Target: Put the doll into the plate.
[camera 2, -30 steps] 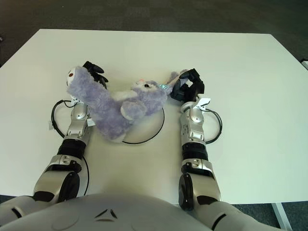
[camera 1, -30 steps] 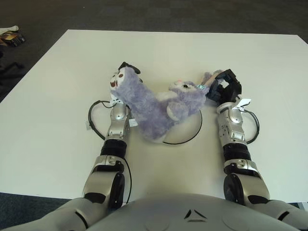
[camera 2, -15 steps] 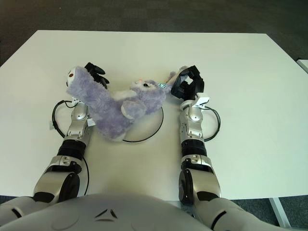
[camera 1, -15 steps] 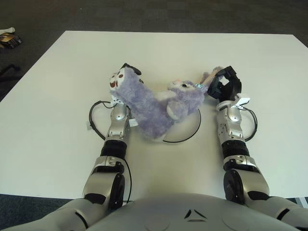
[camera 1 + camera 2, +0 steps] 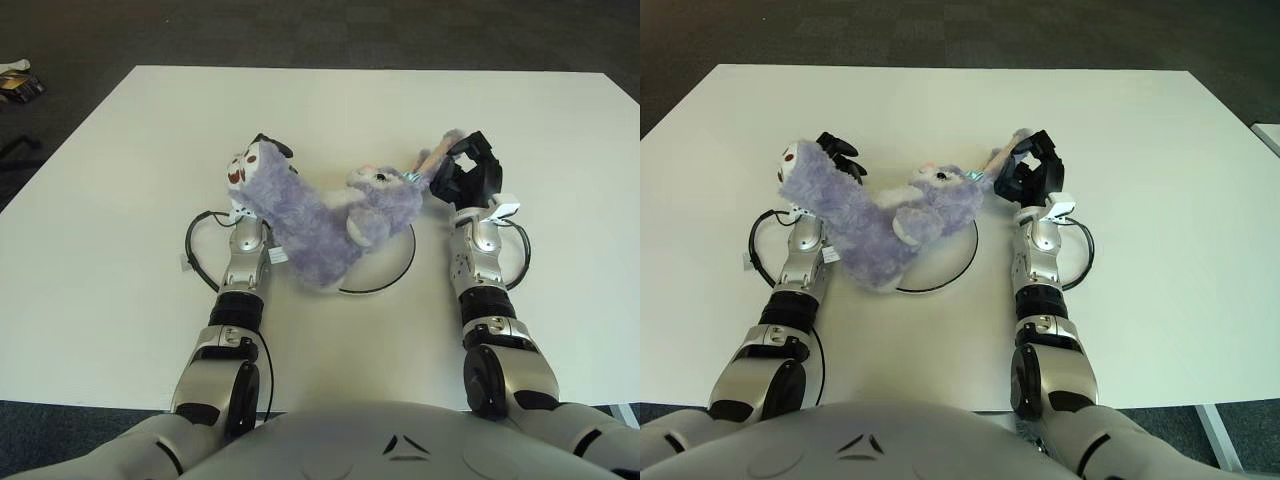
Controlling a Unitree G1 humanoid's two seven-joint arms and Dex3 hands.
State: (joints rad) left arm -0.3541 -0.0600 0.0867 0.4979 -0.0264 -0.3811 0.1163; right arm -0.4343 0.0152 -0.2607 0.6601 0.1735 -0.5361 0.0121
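Observation:
A purple plush doll (image 5: pixel 330 220) lies slanted across a white plate with a dark rim (image 5: pixel 385 288) at the table's middle. Its body covers most of the plate. The doll's left end, with a brown-marked sole (image 5: pixel 238 170), sticks up and out past the plate's left side. My left hand (image 5: pixel 268 148) is there, its black fingers curled behind that end. The rabbit-like head (image 5: pixel 375 180) faces up toward the far left. My right hand (image 5: pixel 465 172) is shut on the doll's long ear (image 5: pixel 438 158), just beyond the plate's right rim.
A black cable loop lies beside each forearm, one on the left (image 5: pixel 193 250) and one on the right (image 5: pixel 524 255). The white table (image 5: pixel 340 100) stretches far ahead. Dark floor surrounds it, with small items at the upper left (image 5: pixel 20 85).
My right hand has barely moved, still holding the ear. The doll's head has turned a little. The left hand has barely moved.

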